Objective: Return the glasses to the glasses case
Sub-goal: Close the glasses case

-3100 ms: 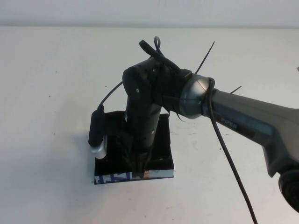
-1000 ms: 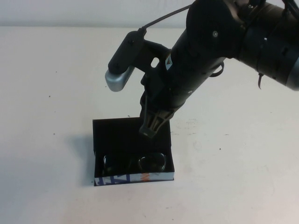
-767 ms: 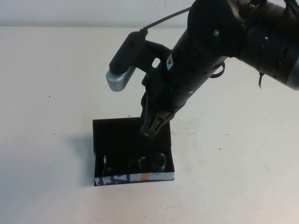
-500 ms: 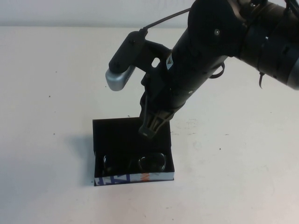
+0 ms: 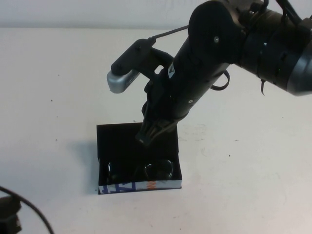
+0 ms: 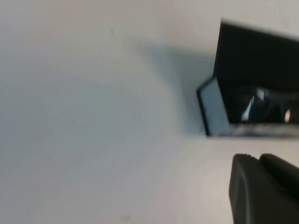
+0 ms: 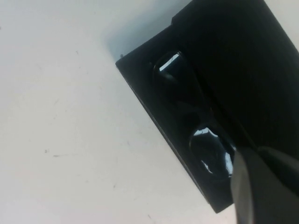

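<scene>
Black all over, the glasses case lies open on the desk near its front edge, a little left of the middle, with a strip of blue, white and orange print along the side facing the robot. Inside it, against that near wall, sit the glasses: a thick dark frame with two rounded-rectangular lenses that catch small white glints, lying across the case and narrower than it, so some dark lining shows at each end. The right wrist view shows the same pair tucked along the case's long wall, lenses up. The right gripper hangs above the far half of the open case, pointing down at a slant, its arm reaching in from the right far corner; its fingers look drawn narrow and hold nothing. The left gripper shows only as a dark block in its own wrist view, low over the desk near the front left corner, and its fingers are shut on nothing. The desk is a plain off-white surface with a few tiny dark specks, and the case throws a soft shadow to its left. A pale wall runs along the far edge
</scene>
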`<state>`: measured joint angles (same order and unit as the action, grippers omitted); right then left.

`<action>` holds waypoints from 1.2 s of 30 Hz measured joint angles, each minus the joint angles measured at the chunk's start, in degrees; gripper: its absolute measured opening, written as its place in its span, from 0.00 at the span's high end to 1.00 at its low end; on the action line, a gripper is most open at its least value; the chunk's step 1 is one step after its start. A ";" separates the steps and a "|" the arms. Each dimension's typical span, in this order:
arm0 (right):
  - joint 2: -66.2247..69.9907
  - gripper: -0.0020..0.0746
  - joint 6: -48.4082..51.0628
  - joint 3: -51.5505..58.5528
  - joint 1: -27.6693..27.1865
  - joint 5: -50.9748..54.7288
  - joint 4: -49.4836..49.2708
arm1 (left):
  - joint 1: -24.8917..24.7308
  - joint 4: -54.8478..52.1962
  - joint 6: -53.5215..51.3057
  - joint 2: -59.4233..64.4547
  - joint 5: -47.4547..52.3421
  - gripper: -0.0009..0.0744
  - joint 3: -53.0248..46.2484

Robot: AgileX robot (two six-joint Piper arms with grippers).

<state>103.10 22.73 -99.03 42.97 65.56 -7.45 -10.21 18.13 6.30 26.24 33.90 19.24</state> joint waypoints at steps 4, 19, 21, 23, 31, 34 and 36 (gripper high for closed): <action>0.11 0.99 -2.69 0.00 0.00 -0.10 -0.04 | -2.01 3.58 -9.23 12.88 10.28 0.99 5.84; 0.11 0.99 -10.71 0.00 -3.10 -7.55 -0.13 | -16.98 43.35 -55.07 44.88 -8.26 0.99 5.96; 0.11 0.99 -10.97 0.00 -4.27 -8.06 -0.55 | -20.06 47.69 -59.72 48.59 -12.24 0.99 5.96; 0.61 0.99 -10.97 0.00 -5.09 -8.37 -0.79 | -22.22 52.44 -64.94 51.52 -15.60 0.99 5.96; 4.71 0.99 -11.10 0.00 -6.70 -9.72 -2.80 | -24.63 77.09 -92.88 59.15 -21.04 0.99 8.12; 6.70 0.99 -11.12 0.00 -7.18 -10.94 -3.76 | -24.63 79.69 -96.35 61.49 -20.54 0.99 10.08; 7.79 0.99 -11.12 0.00 -7.43 -11.95 -4.21 | -24.63 80.25 -97.25 63.21 -20.42 0.99 11.18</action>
<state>110.89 11.61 -99.03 35.55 53.60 -11.66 -34.84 98.38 -90.95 89.45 13.48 30.42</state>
